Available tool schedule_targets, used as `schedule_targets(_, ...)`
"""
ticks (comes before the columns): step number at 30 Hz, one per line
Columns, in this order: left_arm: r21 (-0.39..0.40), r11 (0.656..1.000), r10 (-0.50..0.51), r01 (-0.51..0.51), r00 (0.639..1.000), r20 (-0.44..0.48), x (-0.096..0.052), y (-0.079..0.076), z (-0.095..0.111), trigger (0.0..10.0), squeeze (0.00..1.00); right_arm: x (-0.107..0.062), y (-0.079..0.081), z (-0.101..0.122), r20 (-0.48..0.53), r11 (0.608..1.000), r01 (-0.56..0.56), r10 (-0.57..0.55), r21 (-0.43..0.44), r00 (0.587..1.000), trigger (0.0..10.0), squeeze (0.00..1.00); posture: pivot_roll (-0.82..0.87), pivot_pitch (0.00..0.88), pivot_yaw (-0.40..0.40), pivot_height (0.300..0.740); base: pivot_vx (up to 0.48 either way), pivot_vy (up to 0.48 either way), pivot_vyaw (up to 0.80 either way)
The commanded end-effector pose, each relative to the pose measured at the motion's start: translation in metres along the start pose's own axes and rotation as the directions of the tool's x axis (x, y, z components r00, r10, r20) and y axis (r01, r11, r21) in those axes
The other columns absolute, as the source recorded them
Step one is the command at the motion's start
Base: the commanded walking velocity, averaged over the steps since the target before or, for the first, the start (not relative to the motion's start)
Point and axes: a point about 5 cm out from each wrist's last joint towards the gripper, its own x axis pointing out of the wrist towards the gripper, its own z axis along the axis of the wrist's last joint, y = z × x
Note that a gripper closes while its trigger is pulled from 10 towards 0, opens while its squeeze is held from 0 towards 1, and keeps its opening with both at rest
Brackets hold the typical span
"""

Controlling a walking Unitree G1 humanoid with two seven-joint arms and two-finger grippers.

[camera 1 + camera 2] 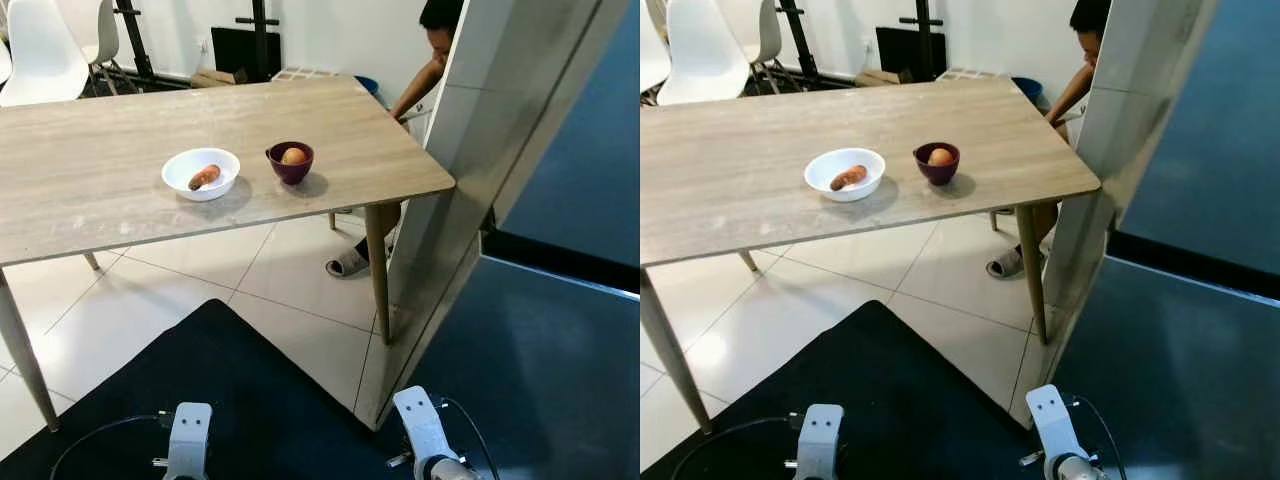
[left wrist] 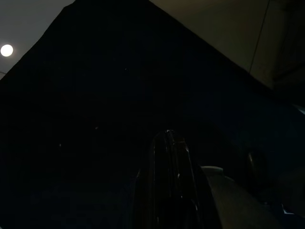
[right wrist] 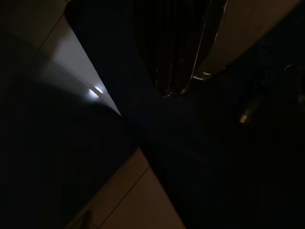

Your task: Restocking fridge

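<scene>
Seen from the head camera: a long wooden table (image 1: 90, 170) on pale floor tiles, taken here as the landmark. Near the middle of the tabletop, a white bowl (image 1: 201, 173) with a sweet potato (image 1: 204, 177) lying in it. Just beside that, toward the table's right end, a dark purple bowl (image 1: 290, 163) holding one round orange-tan fruit (image 1: 293, 156) (kind not clear). Bowls close together but apart.

At the table's right end, a grey wall end beside a tall fridge with its doors shut, the wall's lower corner close to the table's near right leg. Beyond the far right corner of the table, partly hidden by the wall, a person (image 1: 425, 70) bending over, one slippered foot (image 1: 348, 263) on the tiles under the table. White chairs (image 1: 45, 50) behind the table's far left side. On the near side of the table, a black mat (image 1: 250, 390) on the floor.

Both arms hanging low over the mat, well short of the table: left gripper (image 2: 171, 181) and right gripper (image 3: 174, 52) dim in the dark wrist views. Cannot tell whether either pair of fingers is clenched or released; nothing seen in them.
</scene>
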Motion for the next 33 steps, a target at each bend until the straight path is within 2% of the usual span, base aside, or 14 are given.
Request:
schedule_targets(1, -0.017, 1.000, 0.004, -0.004, 1.000, -0.001, -0.0013, -0.0011, -0.0026, 10.0, 0.00, -0.0007, 0.0009, -0.0029, -0.008, 1.000, -0.006, 0.006, 0.001, 1.000, 10.0, 0.00, -0.07, 0.063, -0.037, 0.740, -0.337, 0.000, 0.00)
schedule_targets(15, -0.032, 0.999, 0.006, -0.006, 1.000, 0.017, -0.0020, -0.0023, -0.0019, 10.0, 0.00, -0.0012, -0.0001, -0.0036, -0.005, 1.000, -0.008, 0.008, -0.008, 1.000, 10.0, 0.00, -0.07, 0.067, -0.040, 0.740, -0.325, 0.000, 0.00)
schedule_targets(26, -0.054, 0.998, 0.014, -0.012, 0.999, 0.034, -0.0024, -0.0037, -0.0009, 10.0, 0.00, -0.0006, 0.0018, -0.0011, 0.003, 0.999, -0.030, 0.030, -0.020, 1.000, 10.0, 0.00, -0.07, 0.075, -0.045, 0.740, 0.000, 0.000, 0.00)
schedule_targets(30, -0.066, 0.998, 0.016, -0.012, 0.998, 0.055, -0.0028, -0.0052, 0.0008, 10.0, 0.00, -0.0003, 0.0035, 0.0009, 0.013, 0.997, -0.050, 0.051, -0.061, 0.999, 10.0, 0.00, -0.07, 0.078, -0.051, 0.740, 0.000, 0.000, 0.76)
schedule_targets(33, -0.067, 0.998, 0.017, -0.013, 0.998, 0.057, -0.0028, -0.0059, 0.0011, 10.0, 0.00, -0.0002, 0.0032, 0.0009, 0.011, 0.997, -0.045, 0.046, -0.058, 0.999, 10.0, 0.00, -0.07, 0.078, -0.052, 0.740, 0.000, 0.000, 0.80)
